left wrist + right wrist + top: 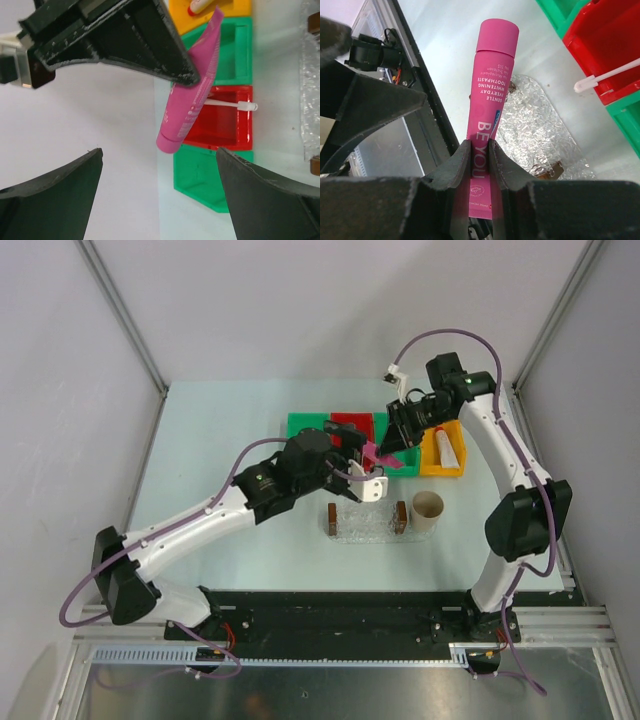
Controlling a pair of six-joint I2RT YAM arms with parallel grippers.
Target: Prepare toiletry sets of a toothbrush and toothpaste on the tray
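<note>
My right gripper (480,144) (397,443) is shut on the middle of the magenta toothpaste (491,85) (378,455) (192,95) and holds it in the air, cap pointing away from the jaws. The tube hangs above the table just behind the clear bumpy tray (365,531) (545,127) (310,95). My left gripper (159,152) (362,472) is wide open right beside it, the tube's cap just ahead of its fingertips and touching neither. A white toothbrush (227,104) (610,76) lies in the red bin (225,130) (350,420).
Green bins (305,426) (210,175) flank the red one in a row behind the tray. A yellow bin (442,452) on the right holds a white tube with a red cap. A beige cup (428,508) stands at the tray's right end.
</note>
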